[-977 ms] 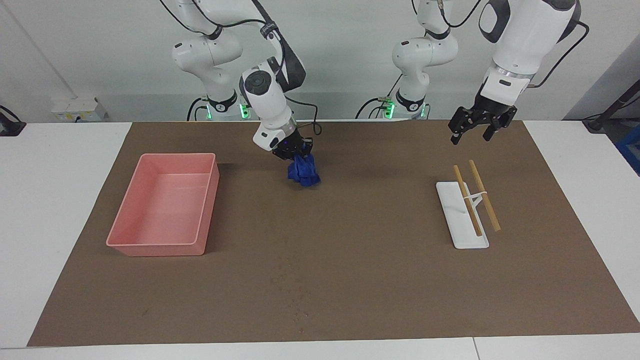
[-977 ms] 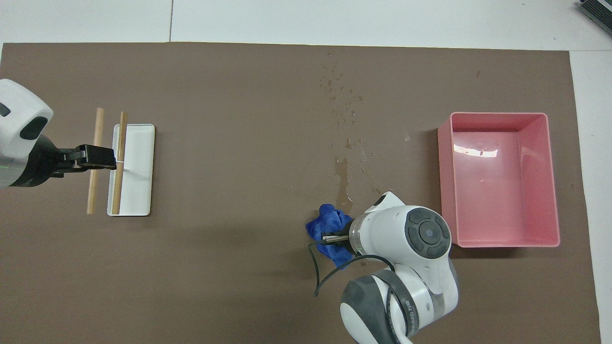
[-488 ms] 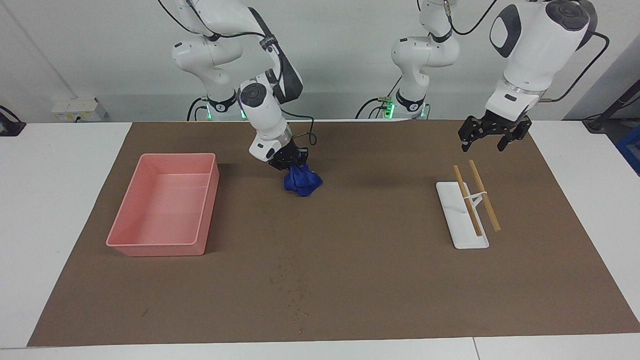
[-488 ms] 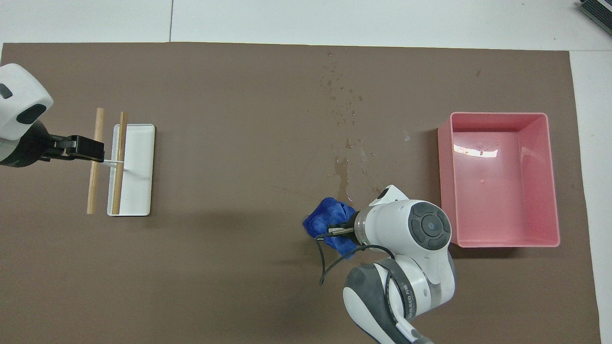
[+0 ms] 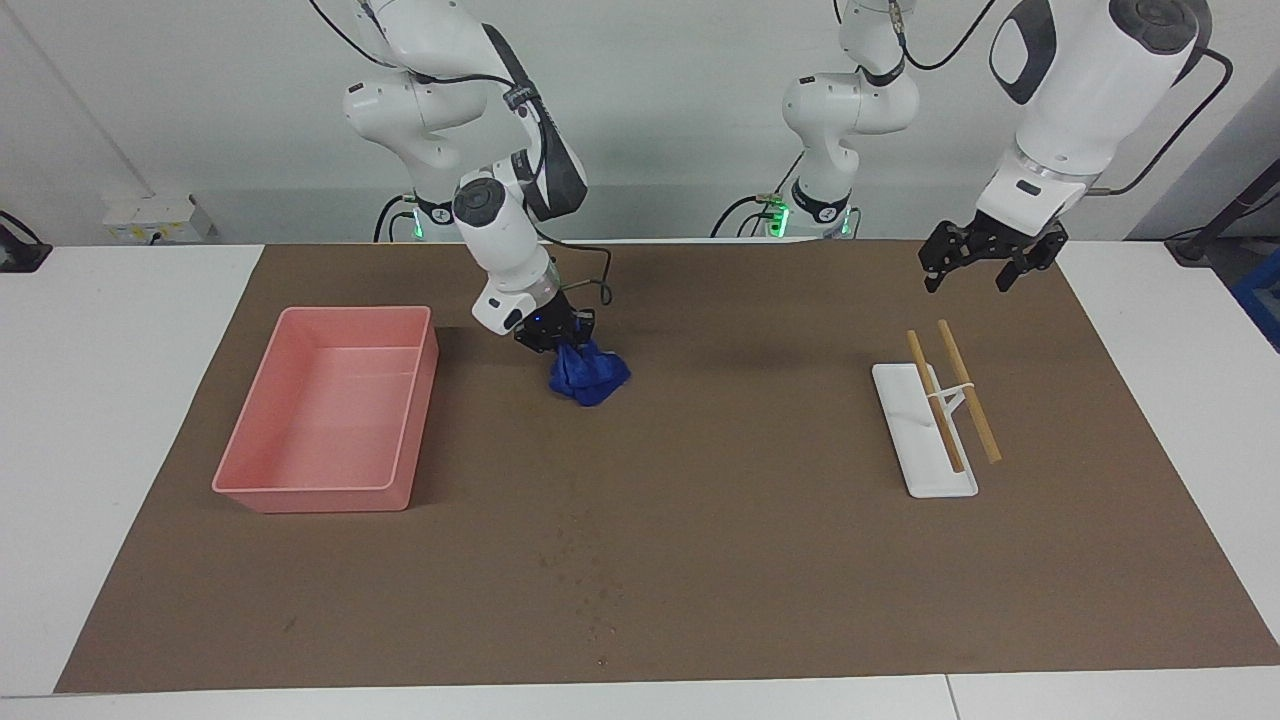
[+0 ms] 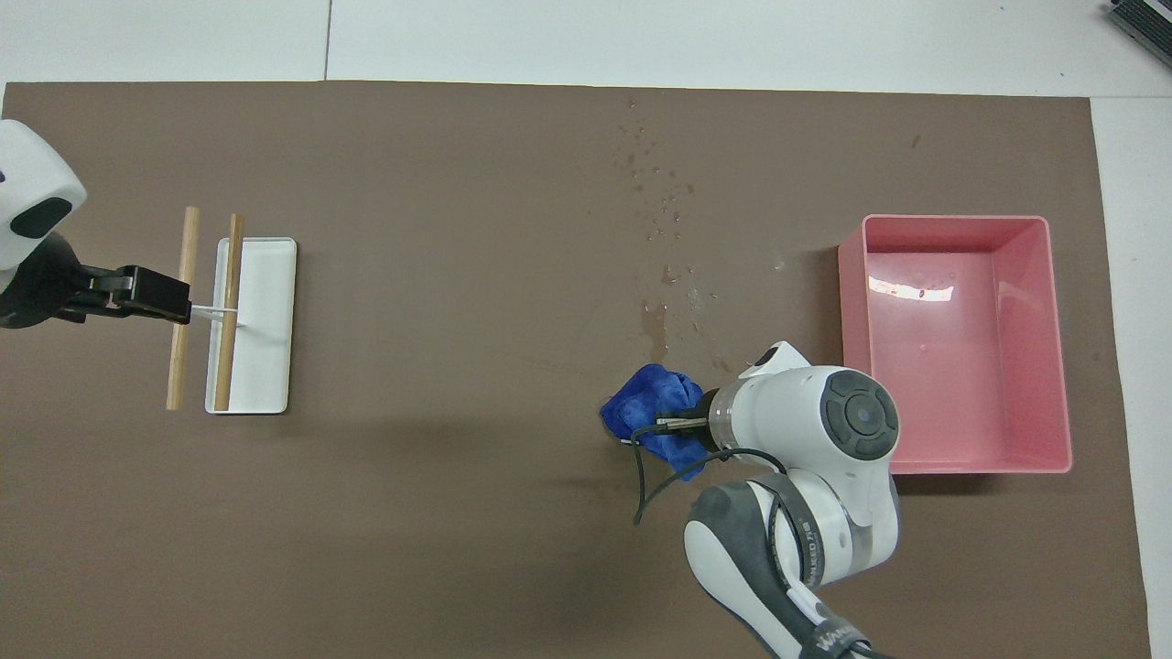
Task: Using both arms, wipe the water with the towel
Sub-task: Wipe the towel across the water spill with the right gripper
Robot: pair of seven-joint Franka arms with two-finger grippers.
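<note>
Right gripper (image 5: 556,340) clenched on soft, dark blue towel (image 5: 589,374), bunched just below it; grip the top folds.

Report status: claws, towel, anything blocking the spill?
Right claw shut on towel, towel touching mat. Left claw open, waiting above the sticks. Water just ahead of towel, path clear.

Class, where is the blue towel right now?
The towel is on the brown mat, gripped by the right gripper, beside the pink tray, nearer the robots than the water.
</note>
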